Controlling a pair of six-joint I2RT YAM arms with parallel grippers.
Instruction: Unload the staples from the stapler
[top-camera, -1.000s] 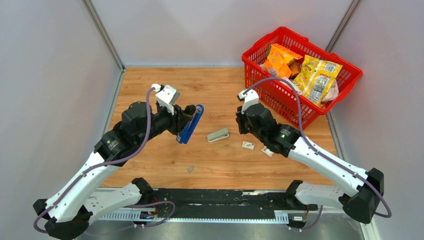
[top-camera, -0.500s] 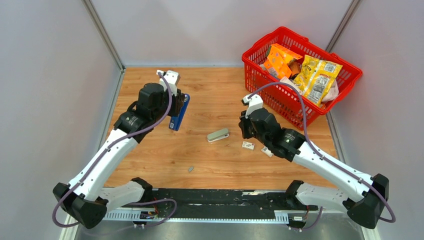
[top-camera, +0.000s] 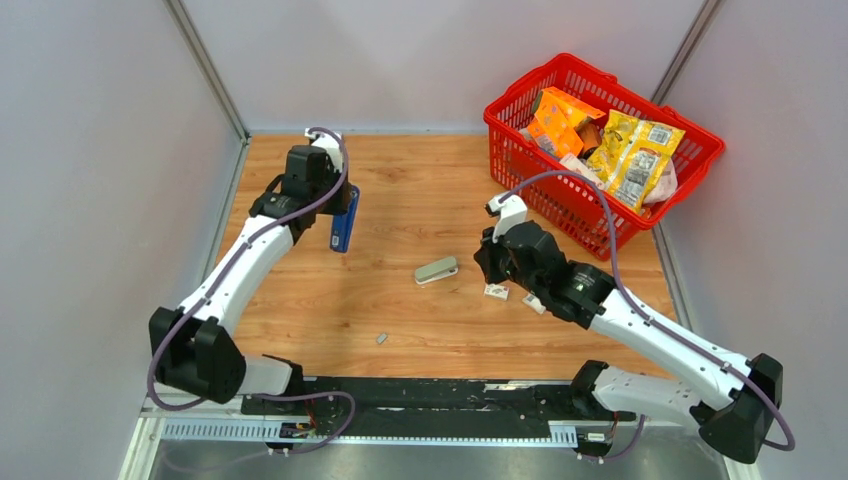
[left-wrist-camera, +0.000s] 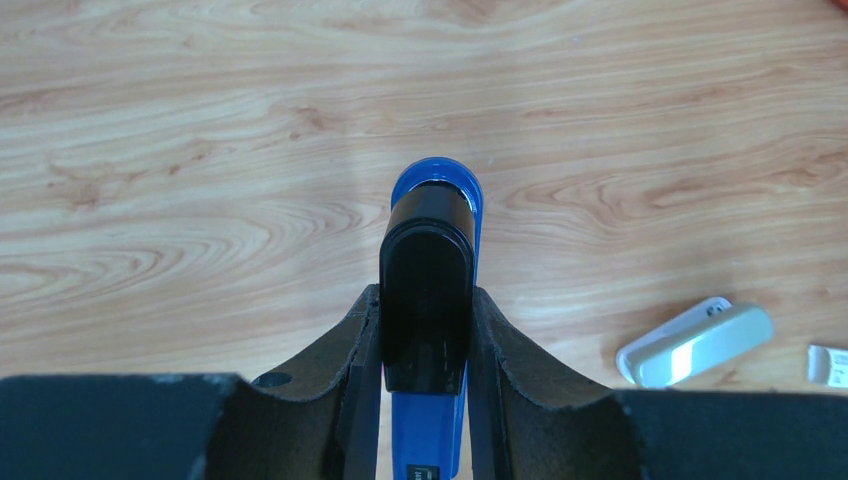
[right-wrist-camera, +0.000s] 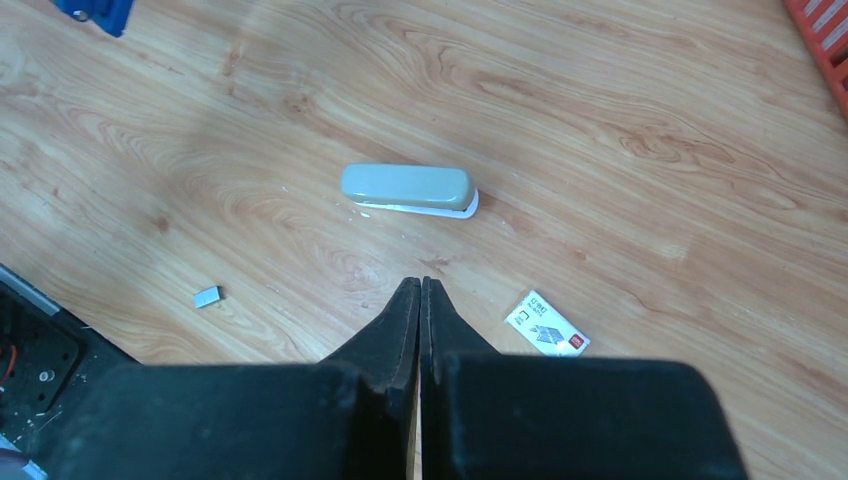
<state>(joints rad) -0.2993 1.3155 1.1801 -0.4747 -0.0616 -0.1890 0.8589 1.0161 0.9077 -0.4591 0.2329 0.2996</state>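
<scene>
The left gripper (left-wrist-camera: 425, 312) clamped the blue stapler (top-camera: 342, 228) above the tabletop's (top-camera: 430, 180) far-left corner. The right gripper (right-wrist-camera: 420, 292) was pinched shut, empty. The staples (top-camera: 382, 338) lay by the near edge.

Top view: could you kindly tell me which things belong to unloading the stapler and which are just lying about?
Job: blue stapler, in the left gripper; grey staple strip.
Lying about: small grey stapler; white printed box; red basket of snack packets.
</scene>
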